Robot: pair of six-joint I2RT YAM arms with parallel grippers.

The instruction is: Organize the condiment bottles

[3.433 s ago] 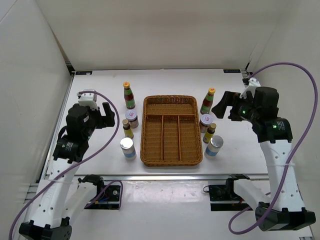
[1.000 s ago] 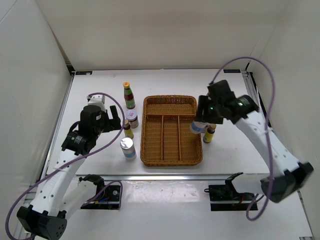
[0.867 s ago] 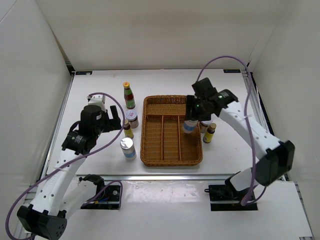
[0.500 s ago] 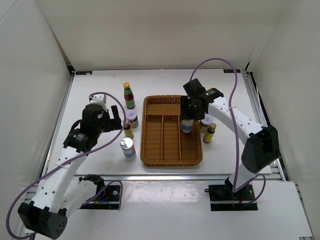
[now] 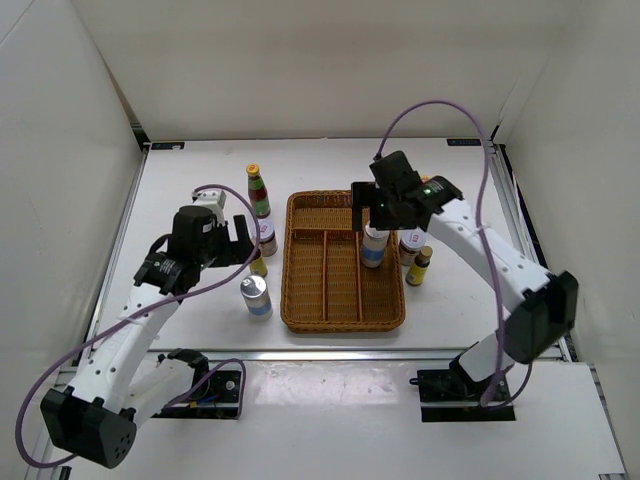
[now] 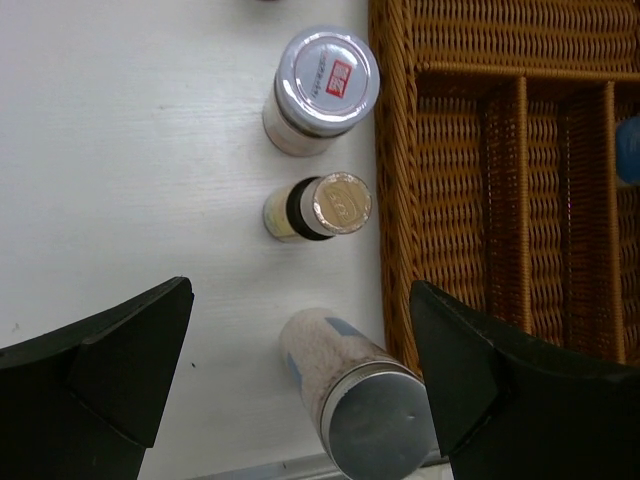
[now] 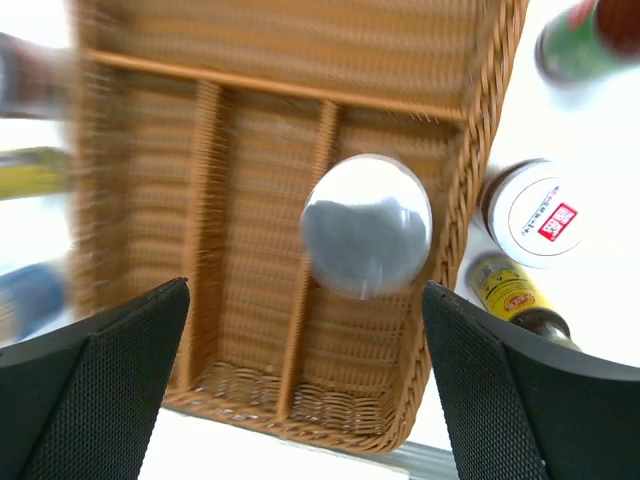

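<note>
A silver-lidded blue-white cylinder (image 5: 373, 246) stands in the right compartment of the brown wicker tray (image 5: 343, 316). My right gripper (image 5: 372, 207) hovers above it, open, its fingers wide of the lid (image 7: 367, 225). Right of the tray stand a pink-lidded jar (image 5: 412, 243) and a yellow-labelled mini bottle (image 5: 420, 265). A red-green sauce bottle (image 7: 585, 40) shows in the right wrist view. Left of the tray stand an orange-capped sauce bottle (image 5: 258, 190), a pink-lidded jar (image 5: 266, 238), a mini bottle (image 5: 257, 263) and a second cylinder (image 5: 255, 296). My left gripper (image 5: 232, 243) is open above them, nothing between its fingers.
The tray (image 6: 400, 200) has one wide compartment at the back and three long ones in front. White walls enclose the table on the left, the back and the right. The right arm reaches over the tray's back right corner and hides the sauce bottle in the top view.
My right gripper carried the cylinder from right of the tray into its right compartment and has opened. My left gripper shifted a little right, toward the left bottles.
</note>
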